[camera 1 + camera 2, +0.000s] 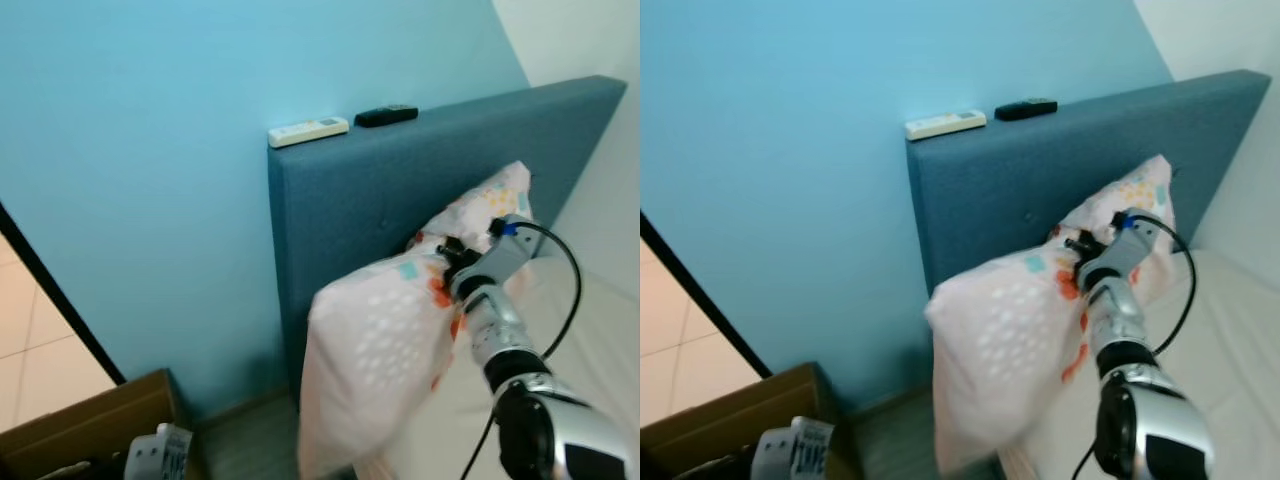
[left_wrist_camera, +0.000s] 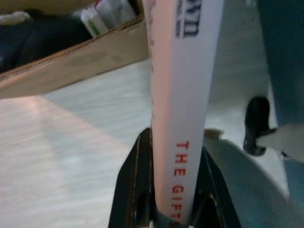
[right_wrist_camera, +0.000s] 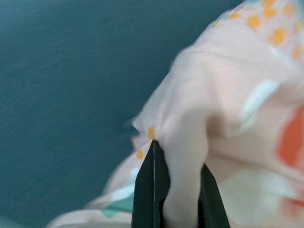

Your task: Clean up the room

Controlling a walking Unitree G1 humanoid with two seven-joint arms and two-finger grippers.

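In the left eye view the right pincer (image 1: pixel 448 258) reaches forward over the bed (image 1: pixel 600 330) and pinches the upper middle of a pillow (image 1: pixel 390 350), which hangs against the blue headboard (image 1: pixel 400 180) with its lower end drooping past the bed's edge toward the floor. A white remote (image 1: pixel 308 130) and a black remote (image 1: pixel 386 115) lie on top of the headboard, and a cardboard box (image 1: pixel 90 420) stands on the floor by the blue wall (image 1: pixel 150 150). The right eye view shows the same scene. In the left wrist view the left pincer (image 2: pixel 173 190) is closed on a thin white book (image 2: pixel 183 85) with red lettering, held edge-on between its fingers above the floor, with the box beyond it. In the right wrist view the right pincer's fingers (image 3: pixel 151 190) are nearly shut on a fold of the pillow's spotted cloth, the headboard just behind.
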